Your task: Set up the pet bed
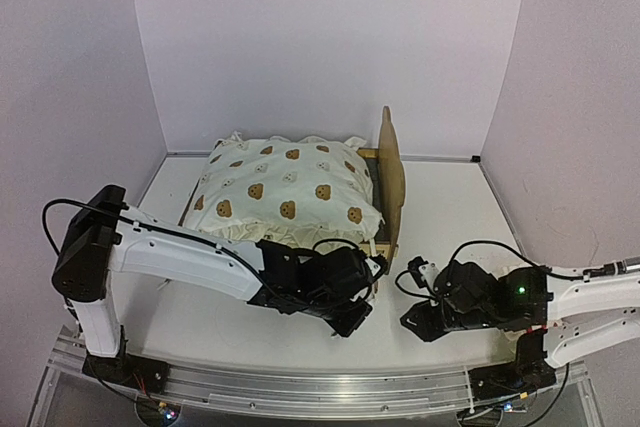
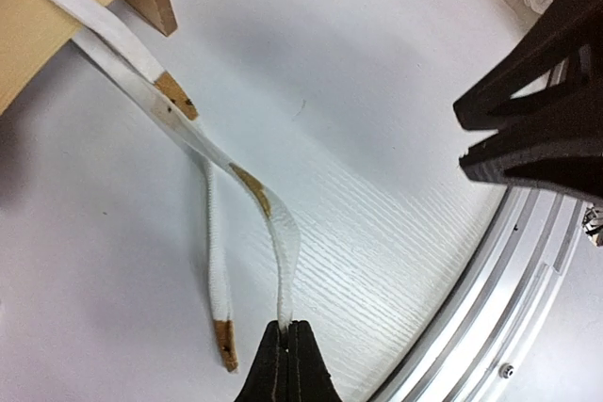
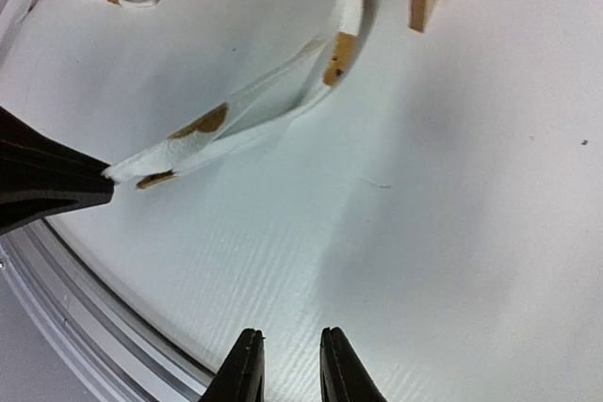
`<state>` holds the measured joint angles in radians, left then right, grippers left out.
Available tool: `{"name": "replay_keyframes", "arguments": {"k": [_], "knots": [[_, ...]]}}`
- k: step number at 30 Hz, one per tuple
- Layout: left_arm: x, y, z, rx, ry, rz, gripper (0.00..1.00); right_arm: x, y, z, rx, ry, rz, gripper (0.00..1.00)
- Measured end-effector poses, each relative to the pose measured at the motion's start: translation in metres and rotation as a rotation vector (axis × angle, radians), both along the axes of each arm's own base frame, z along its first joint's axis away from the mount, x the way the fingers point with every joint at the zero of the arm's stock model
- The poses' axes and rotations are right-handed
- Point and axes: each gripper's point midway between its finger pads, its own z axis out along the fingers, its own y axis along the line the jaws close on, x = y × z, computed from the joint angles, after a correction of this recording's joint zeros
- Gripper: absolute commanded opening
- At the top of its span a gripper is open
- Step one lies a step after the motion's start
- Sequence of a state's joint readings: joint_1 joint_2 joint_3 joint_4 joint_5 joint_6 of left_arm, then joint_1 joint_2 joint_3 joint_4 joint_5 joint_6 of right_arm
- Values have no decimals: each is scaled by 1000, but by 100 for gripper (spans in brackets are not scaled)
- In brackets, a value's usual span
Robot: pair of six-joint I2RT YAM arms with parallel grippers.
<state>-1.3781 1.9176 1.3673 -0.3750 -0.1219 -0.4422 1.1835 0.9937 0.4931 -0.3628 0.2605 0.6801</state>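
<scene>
Pet bed [image 1: 392,175] stands at the back middle of the table [image 1: 450,207]. Its long axis runs left to right, with the upright headboard at the right end, seen edge-on. A bear-print cushion [image 1: 285,192] lies on it and covers the base. The left gripper [image 2: 286,329] sits just in front of the bed's near right corner, jaws clamped on a white tie [image 2: 283,233] trailing from that corner. The right gripper [image 3: 288,341] hovers just beside it, jaws slightly parted, holding nothing.
</scene>
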Motion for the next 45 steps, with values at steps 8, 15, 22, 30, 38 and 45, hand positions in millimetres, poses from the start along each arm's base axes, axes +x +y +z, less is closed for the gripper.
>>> {"name": "replay_keyframes", "arguments": {"k": [8, 15, 22, 30, 38, 45], "knots": [[-15, -11, -42, 42, 96, -44, 30, 7, -27, -1, -84, -54, -57, 23], [-23, -9, -44, 64, 117, -77, 55, 19, -23, 9, -139, -97, -71, 24], [-17, 9, -19, 91, 77, -45, 54, 32, -8, 28, -147, -149, -76, 24], [-12, 30, -26, 167, 45, -13, 54, 42, 0, 24, -190, -151, -67, 26], [-11, 38, -67, 279, 55, -15, 49, 47, -1, 16, -195, -121, -76, 26], [-9, 38, -76, 309, 39, -25, 9, 48, -3, 17, -176, -112, -84, 26]]}}
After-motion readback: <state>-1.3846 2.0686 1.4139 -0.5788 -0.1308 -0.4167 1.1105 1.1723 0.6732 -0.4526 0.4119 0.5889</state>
